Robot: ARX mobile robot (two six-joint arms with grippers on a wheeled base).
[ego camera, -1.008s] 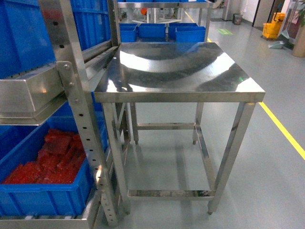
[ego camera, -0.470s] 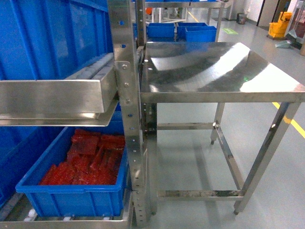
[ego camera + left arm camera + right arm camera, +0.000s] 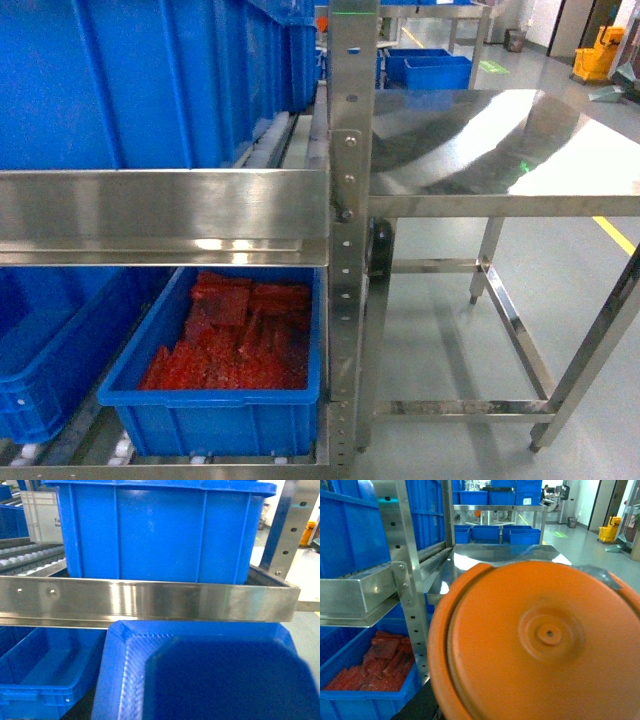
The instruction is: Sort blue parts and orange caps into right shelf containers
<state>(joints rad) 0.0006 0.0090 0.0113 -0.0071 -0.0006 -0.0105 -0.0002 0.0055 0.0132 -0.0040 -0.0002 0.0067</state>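
Head view has swung left since a second ago: the steel surface [image 3: 500,150] that filled the frame now sits at the right edge, and the rack upright [image 3: 350,230] with its shelves takes the centre-left. Lower shelf holds a blue crate [image 3: 215,415] full of orange-red pieces [image 3: 235,340], with another crate [image 3: 40,385] just left of it; big crates [image 3: 150,80] sit on the upper shelf behind the steel rail [image 3: 160,215]. Left wrist view is filled at the bottom by a blue part [image 3: 200,675], close to the lens and blurred; right wrist view is filled by an orange cap [image 3: 540,640]. Each end effector is clenched on its piece. Judgement: the base is lining up with the rack and no drop has begun. To do it well: square up first, clear the rail and upright, get each piece over the open mouth of its own crate, then release low.
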